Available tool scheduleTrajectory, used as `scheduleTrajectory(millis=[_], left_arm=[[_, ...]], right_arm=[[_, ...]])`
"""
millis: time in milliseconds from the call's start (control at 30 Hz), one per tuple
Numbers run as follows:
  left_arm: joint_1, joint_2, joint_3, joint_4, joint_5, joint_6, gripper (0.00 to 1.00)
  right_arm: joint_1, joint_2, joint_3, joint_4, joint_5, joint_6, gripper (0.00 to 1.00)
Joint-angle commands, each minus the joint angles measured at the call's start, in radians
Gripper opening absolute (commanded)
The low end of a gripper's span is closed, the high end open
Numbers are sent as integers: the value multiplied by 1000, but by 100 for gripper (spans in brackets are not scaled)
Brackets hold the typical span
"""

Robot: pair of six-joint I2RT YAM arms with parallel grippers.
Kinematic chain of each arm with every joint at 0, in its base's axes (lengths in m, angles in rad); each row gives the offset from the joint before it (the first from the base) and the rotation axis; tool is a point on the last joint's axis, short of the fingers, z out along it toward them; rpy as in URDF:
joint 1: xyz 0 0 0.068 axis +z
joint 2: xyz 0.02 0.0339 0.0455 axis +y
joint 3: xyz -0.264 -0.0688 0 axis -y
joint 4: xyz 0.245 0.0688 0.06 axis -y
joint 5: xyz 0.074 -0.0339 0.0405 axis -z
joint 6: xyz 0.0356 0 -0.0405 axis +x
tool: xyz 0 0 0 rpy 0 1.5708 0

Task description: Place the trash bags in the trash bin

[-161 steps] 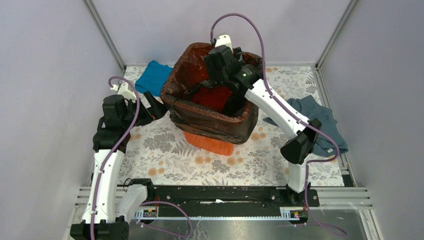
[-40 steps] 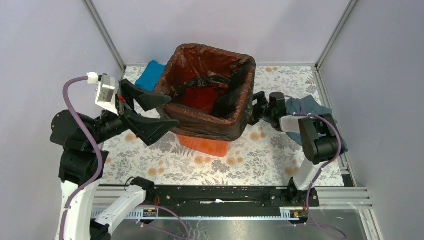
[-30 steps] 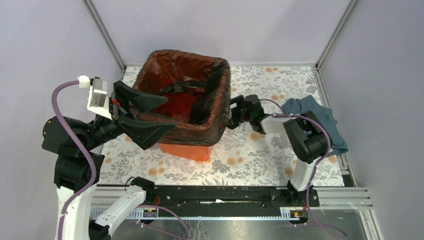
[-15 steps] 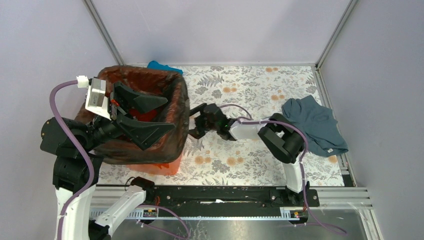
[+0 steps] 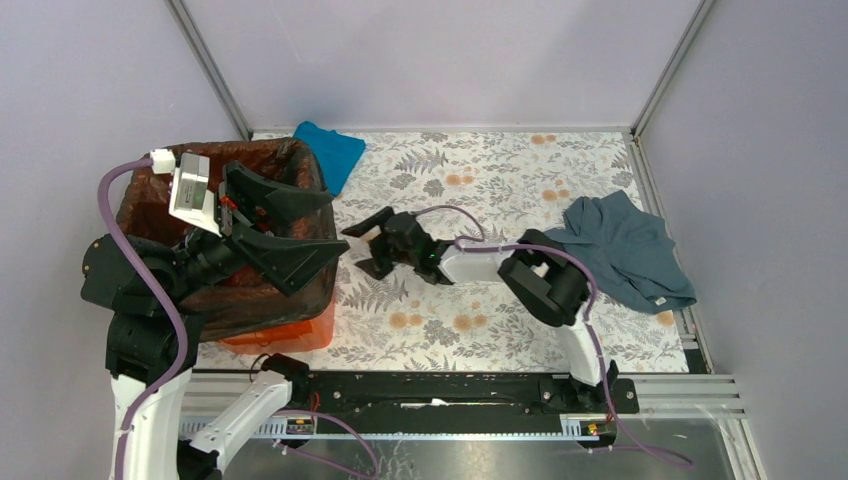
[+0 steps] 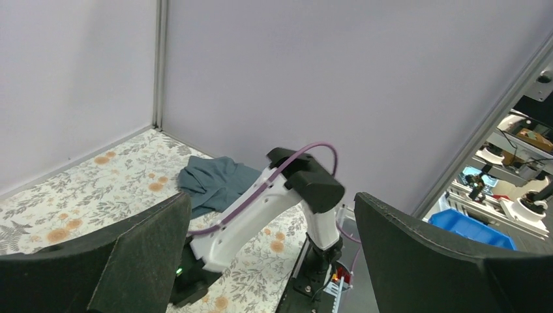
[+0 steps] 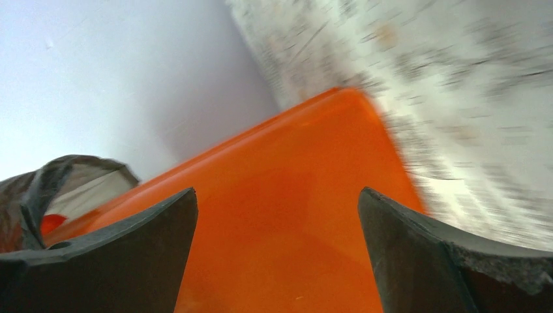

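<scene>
Floral table (image 5: 480, 180) — bin (image 5: 300, 333), teal cloth (image 5: 330, 150), grey-blue cloth (image 5: 625, 250)

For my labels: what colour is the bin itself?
The trash bin is bright orange; the right wrist view shows it best.

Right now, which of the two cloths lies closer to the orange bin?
The small teal cloth, right beside the bin at its far corner; the grey-blue cloth lies far off on the right side.

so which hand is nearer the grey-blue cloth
Right. The right hand sits low mid-table, left of the grey-blue cloth; the left hand hangs farther left, over the trash bin.
</scene>
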Motion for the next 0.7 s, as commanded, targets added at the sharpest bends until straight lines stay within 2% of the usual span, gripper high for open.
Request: scheduleTrajectory(millis=[0,67,167,300,433,533,667], left_arm=[[-2,3,33,9,-63,20,99],[-3,0,56,-25,-157,48,99],[-3,-11,96,-85,-370,75,99],[-3,-25,119,-115,-613,109,99],[-3,-24,141,-99,-718,160,99],[-3,-17,163,-89,-772,192,99],[-3,-13,174,-65,-791,168,99]], right_arm=[[-96,-265,-172,-72,96,-275,100],[-156,-393,-262,-137,123,-420,100],[-230,-616,-366,-343,213,-645,100],[-295,-927,-414,-609,350,-1021,100],[-299,-1173,-274,-890,367,-1374,100],[-299,-1317,-105,-1096,428,-1483,100],[-299,-1437,107,-1212,351,-1580,100]])
